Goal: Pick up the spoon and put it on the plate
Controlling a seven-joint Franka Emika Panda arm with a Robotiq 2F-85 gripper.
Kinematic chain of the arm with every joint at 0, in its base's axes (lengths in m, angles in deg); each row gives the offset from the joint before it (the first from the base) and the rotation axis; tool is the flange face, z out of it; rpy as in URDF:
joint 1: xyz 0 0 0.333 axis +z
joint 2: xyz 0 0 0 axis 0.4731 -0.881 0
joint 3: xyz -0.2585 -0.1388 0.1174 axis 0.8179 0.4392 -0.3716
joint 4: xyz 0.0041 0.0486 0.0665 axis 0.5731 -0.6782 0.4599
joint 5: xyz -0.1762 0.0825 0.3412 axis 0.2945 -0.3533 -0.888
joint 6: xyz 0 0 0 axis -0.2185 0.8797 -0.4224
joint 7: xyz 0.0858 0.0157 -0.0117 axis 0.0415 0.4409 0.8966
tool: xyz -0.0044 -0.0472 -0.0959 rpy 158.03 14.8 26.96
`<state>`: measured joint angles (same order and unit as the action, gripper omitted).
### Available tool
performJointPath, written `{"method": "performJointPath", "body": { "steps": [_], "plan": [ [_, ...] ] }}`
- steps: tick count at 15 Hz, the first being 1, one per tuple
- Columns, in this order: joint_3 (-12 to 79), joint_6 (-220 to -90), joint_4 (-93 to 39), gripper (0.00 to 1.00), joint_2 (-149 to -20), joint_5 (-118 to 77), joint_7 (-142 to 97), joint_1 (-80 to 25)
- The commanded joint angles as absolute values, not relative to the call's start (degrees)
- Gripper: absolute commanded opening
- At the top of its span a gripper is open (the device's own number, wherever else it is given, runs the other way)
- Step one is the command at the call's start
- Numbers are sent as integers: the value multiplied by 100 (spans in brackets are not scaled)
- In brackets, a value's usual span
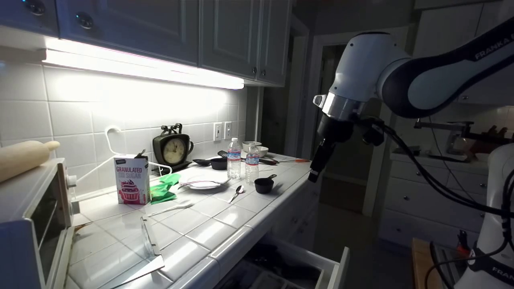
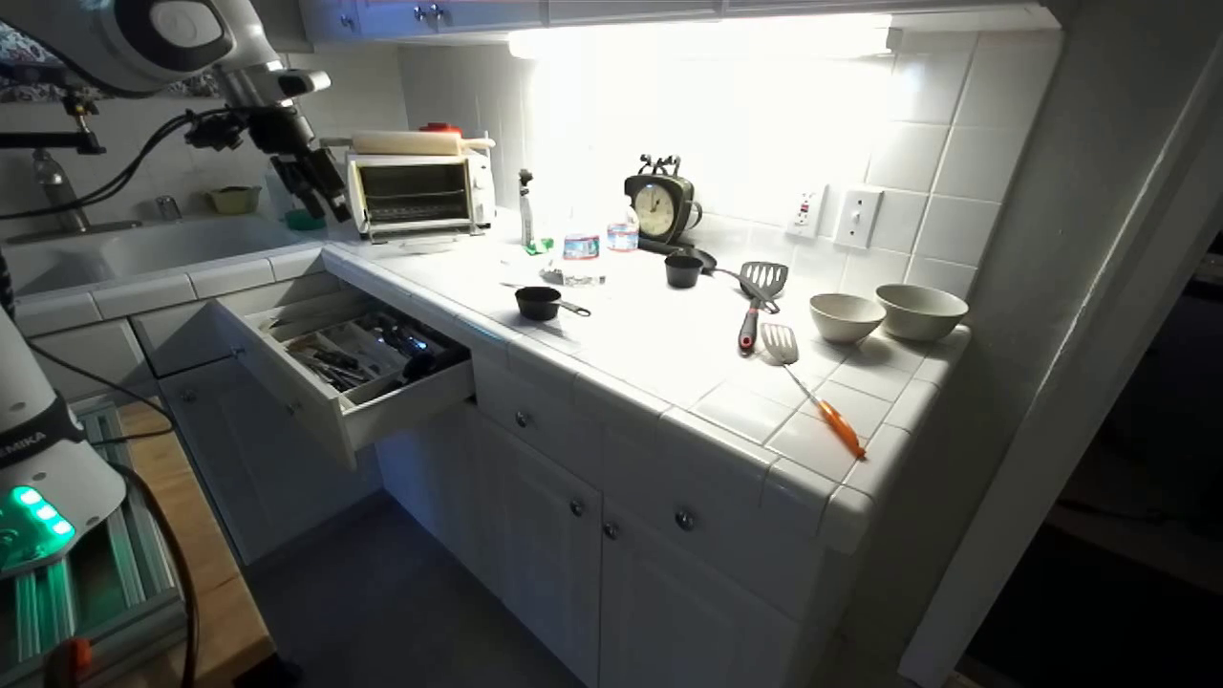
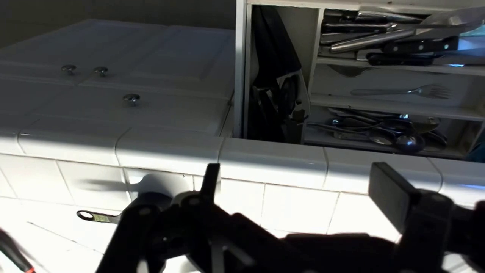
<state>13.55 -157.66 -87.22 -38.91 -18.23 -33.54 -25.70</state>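
On the counter [image 1: 192,220]: spoon [image 1: 236,194], metal, one, lying loose between plate [image 1: 207,186] and cup [image 1: 264,186], touching neither, in front of a bottle [image 1: 233,160]. Plate: white, near the spoon, which is not on it. White utensil [image 1: 176,207]: near the plate, type uncertain; the metal spoon is taken as the one meant.

Progress: judged to be at the outset. Nothing of the task done; approach, grasp, lift, carry and setting down all remain.

Gripper [image 3: 297,185]: one, carrying nothing; fingers [image 3: 390,195] spread wide, as the wrist view shows.

Relation: in an exterior view the spoon lies lower than the fingers and to their left in frame, well apart. It cannot be made out in the wrist view, which takes in an open drawer [image 3: 329,85], the counter's edge and part of the cup, and where the gripper hides much of the counter. A move across the counter, then a descent, would seem called for before any closing
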Motion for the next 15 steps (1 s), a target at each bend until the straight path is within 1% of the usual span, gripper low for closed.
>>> {"method": "performJointPath", "body": {
  "steps": [1,4,5,10,13,15],
  "plan": [
    [1440,-15752,-8709,100,-3906,-1761,-3393,-2486],
    [1388,-15662,-8619,100,-4019,-1681,-3523,-2589],
    [1072,-15556,-8447,100,-4198,-1344,-4292,-3002],
    [795,-15221,-7957,100,-4885,-787,-5838,-3581],
    [898,-14750,-7430,100,-5510,-596,-6714,-3602],
    [1109,-14638,-7124,100,-5893,-644,-6918,-3433]
  ]
}}
